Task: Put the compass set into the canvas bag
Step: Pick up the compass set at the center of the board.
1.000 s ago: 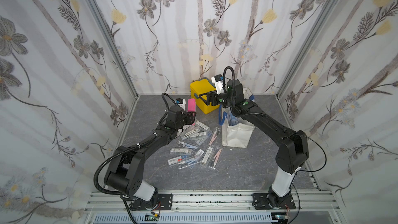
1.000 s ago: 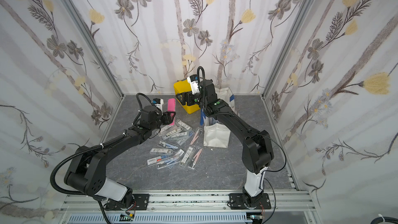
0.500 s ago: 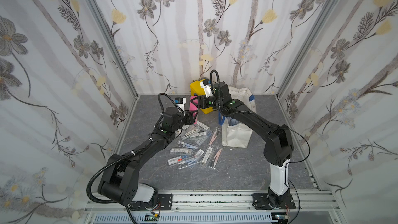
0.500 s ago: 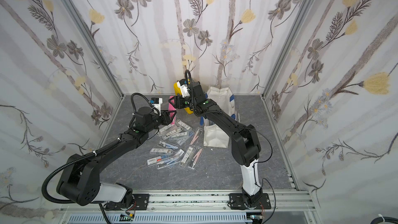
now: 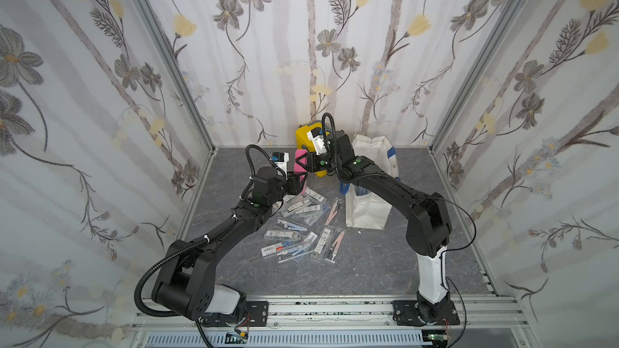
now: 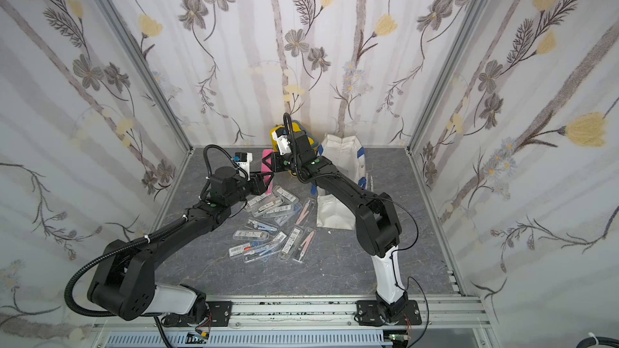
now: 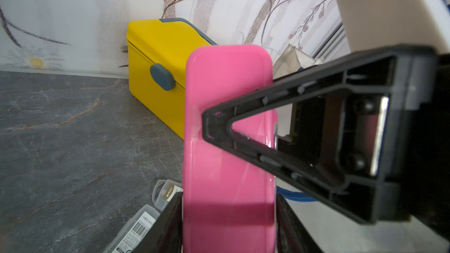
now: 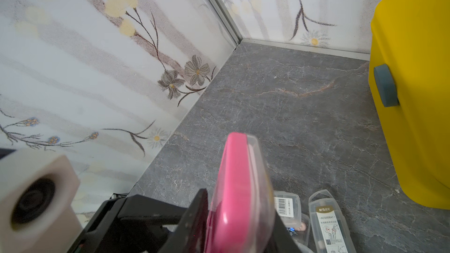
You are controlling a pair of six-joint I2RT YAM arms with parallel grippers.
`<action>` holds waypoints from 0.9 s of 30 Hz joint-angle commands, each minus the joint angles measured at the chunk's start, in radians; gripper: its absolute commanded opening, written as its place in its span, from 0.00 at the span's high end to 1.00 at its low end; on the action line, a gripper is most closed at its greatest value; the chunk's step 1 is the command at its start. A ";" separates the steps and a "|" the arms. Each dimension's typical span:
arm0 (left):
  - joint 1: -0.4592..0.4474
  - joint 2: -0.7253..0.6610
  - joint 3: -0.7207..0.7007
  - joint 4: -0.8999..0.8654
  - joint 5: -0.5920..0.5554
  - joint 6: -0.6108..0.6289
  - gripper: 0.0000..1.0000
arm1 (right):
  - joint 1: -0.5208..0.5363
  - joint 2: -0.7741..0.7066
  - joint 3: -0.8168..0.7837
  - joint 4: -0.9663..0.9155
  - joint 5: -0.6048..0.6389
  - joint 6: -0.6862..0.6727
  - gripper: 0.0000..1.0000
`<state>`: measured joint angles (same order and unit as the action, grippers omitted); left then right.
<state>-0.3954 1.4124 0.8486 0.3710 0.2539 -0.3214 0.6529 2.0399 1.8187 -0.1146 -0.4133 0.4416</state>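
I see one pink case (image 7: 229, 81) held up off the floor (image 5: 368, 262). It stands tall, so its long side runs up and down. My left gripper (image 5: 299, 185) is clenched on its bottom end. My right gripper (image 5: 301, 164) comes in from 3 o'clock and pinches it higher up, with one finger (image 7: 216, 127) flat across the pink face. So both grippers hold the same case.

In a top view the bag (image 5: 368, 210) stands at 3 o'clock from the case, and the right arm is the near one. I think the left must let go next, so the right can carry the case over.

I count one bag, one yellow box (image 7: 158, 52) at 12 o'clock, and about ten clear packs (image 5: 301, 225) on the floor at 6 o'clock — they overlap, so I can't be sure.
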 commanded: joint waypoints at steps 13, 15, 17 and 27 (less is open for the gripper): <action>0.000 0.023 0.004 0.046 -0.021 0.006 0.41 | 0.001 0.014 0.008 0.055 -0.023 0.025 0.80; 0.000 0.021 0.001 0.051 -0.027 0.005 0.39 | 0.001 0.015 0.009 0.055 -0.023 0.024 0.81; 0.000 0.018 -0.001 0.054 -0.028 0.007 0.36 | 0.001 0.016 0.008 0.056 -0.024 0.023 0.81; 0.007 -0.054 -0.056 0.074 -0.093 0.019 0.00 | -0.010 0.007 0.009 0.064 -0.021 0.019 0.81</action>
<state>-0.3927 1.3888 0.8135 0.3969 0.2020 -0.3168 0.6483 2.0544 1.8191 -0.0925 -0.4355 0.4629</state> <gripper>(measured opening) 0.995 0.189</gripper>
